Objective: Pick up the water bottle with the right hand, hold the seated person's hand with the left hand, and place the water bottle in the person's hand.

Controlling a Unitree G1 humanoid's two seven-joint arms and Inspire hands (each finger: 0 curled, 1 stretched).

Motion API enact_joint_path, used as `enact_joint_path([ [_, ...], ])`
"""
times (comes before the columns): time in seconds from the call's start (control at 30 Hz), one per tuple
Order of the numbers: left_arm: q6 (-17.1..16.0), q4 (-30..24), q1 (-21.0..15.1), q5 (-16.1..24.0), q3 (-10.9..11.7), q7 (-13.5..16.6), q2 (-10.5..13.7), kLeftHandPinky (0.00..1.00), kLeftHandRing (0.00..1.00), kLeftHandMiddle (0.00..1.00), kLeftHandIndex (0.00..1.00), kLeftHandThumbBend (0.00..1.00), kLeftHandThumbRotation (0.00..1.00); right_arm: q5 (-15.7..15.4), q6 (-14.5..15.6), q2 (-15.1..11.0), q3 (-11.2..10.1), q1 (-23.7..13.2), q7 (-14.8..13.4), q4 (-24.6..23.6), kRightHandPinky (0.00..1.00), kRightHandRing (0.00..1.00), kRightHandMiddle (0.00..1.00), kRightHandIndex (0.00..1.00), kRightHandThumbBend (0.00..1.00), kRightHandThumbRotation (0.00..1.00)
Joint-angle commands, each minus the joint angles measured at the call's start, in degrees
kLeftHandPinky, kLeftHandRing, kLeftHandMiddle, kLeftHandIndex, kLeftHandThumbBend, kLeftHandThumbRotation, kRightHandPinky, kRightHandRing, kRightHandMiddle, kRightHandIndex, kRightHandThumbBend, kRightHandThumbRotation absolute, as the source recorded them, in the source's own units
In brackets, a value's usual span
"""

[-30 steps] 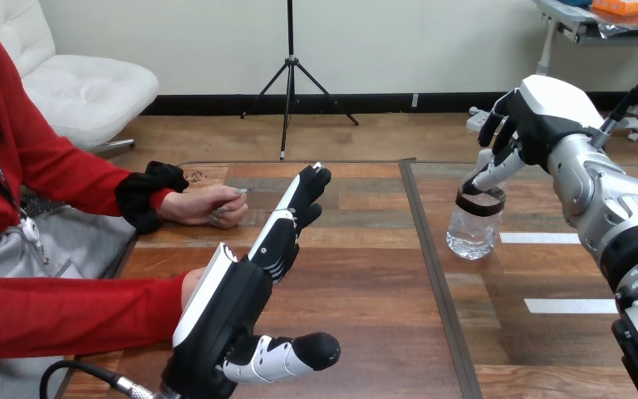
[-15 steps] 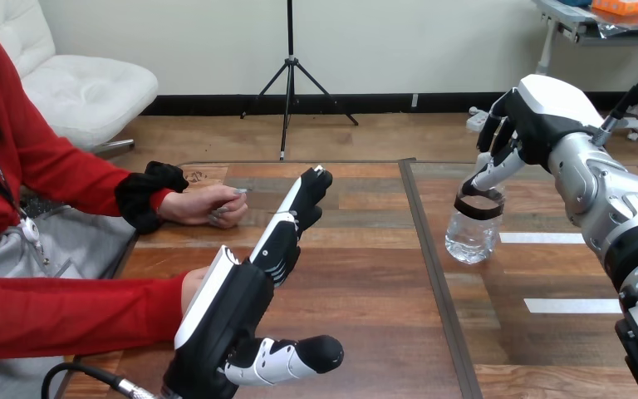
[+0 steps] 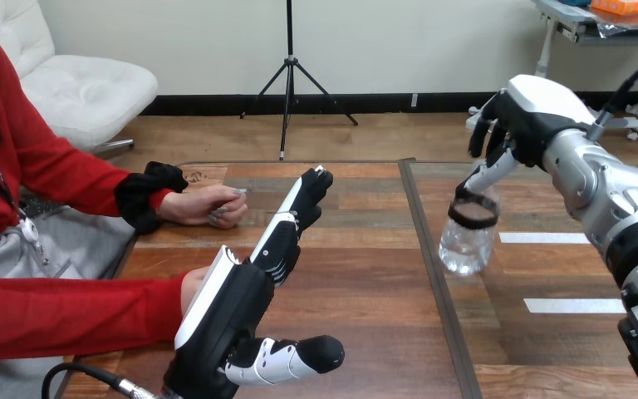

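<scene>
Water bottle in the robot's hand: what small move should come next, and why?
Probably set the water bottle back down upright on the table and let it go. The right hand pinches the bottle's top, and the bottle is tilted.

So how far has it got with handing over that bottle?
Done: the right hand grips the water bottle by its top, and the bottle is tilted. In hand: the left hand is open beside the person's near hand, fingers straight, not curled round it. Left: hold that hand and set the bottle in it.
</scene>
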Motion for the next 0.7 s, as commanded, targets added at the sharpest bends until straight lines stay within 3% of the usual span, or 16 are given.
enact_joint_path([
  [0.0, -1.35, -1.18, -3.52, 0.01, 0.45, 0.49, -0.25, 0.98, 1.00, 1.00, 1.00, 1.00, 0.75, -0.08, -1.01, -0.21, 1.50, -0.27, 5.26, -0.88, 0.20, 0.29, 0.37, 0.42, 0.97, 0.12],
  [0.13, -1.29, -0.88, -4.13, 0.28, 0.62, 0.59, -0.18, 0.99, 1.00, 1.00, 1.00, 1.00, 0.75, 0.23, -2.14, -1.26, 1.69, -0.83, 9.98, -2.33, 0.28, 0.38, 0.44, 0.42, 0.97, 0.14],
  [0.33, -1.05, -0.29, -4.93, -0.02, 0.74, 0.51, -0.22, 0.99, 1.00, 1.00, 1.00, 1.00, 0.74, 1.00, -3.76, -2.78, 1.43, -1.28, 16.36, -5.39, 0.31, 0.41, 0.47, 0.43, 0.98, 0.16],
  [0.5, -0.80, 0.13, -5.57, -0.17, 0.88, 0.49, -0.25, 0.99, 1.00, 1.00, 1.00, 1.00, 0.74, 2.02, -4.61, -4.27, 0.78, -1.04, 21.94, -9.34, 0.29, 0.39, 0.45, 0.41, 0.99, 0.18],
  [0.67, 0.05, -0.26, -5.98, 0.07, 1.08, 0.57, -0.14, 0.99, 1.00, 1.00, 1.00, 1.00, 0.72, 3.37, -3.94, -6.95, 0.06, 0.64, 30.12, -18.04, 0.23, 0.32, 0.40, 0.41, 1.00, 0.22],
])
